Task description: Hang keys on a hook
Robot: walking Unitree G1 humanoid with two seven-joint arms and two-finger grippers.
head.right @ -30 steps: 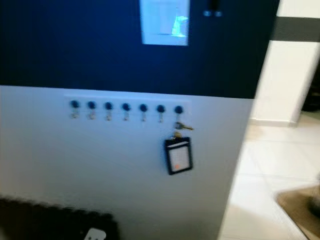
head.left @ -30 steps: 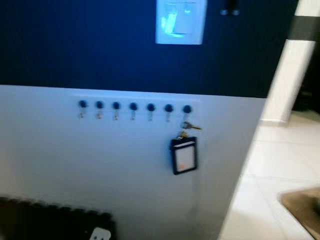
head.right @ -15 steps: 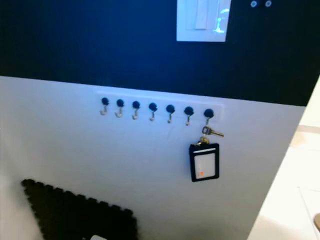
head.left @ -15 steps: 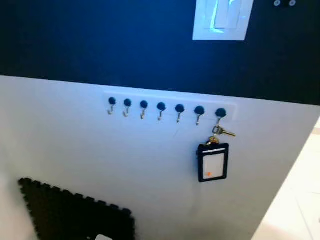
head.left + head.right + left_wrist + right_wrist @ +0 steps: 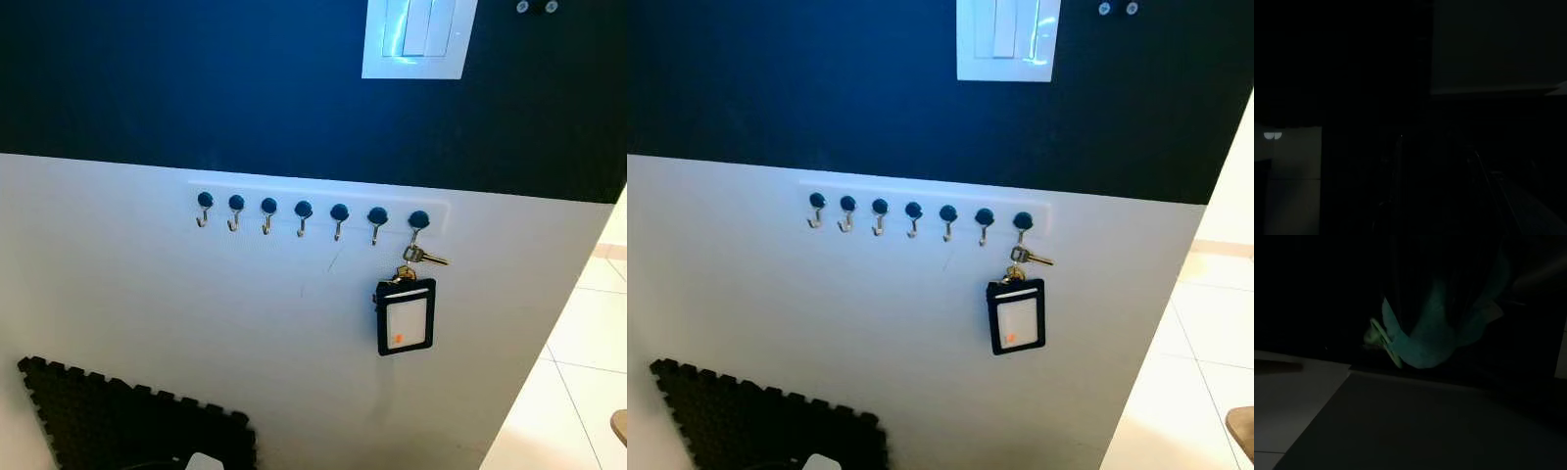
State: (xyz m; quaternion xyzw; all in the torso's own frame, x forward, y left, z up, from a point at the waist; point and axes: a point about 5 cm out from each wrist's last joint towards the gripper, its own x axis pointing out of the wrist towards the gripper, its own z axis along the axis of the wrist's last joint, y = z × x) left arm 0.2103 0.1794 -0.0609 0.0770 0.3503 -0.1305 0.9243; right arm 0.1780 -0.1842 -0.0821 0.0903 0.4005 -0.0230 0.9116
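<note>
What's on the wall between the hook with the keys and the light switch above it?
Nothing: in the left eye view, only bare dark-blue wall separates the light switch from the keys on the rightmost hook.

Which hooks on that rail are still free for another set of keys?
Six hooks are bare, from the leftmost hook to the sixth hook. The rightmost hook is crowded: keys and a black badge holder hang there, below the light switch.

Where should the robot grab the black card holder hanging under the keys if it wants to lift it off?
Probably the card holder itself, pinched across its two long side edges, coming straight at the wall from the front. It hangs flat and upright against the white wall below the keys on the rightmost hook, so its narrow width would likely fit between the jaws.
</note>
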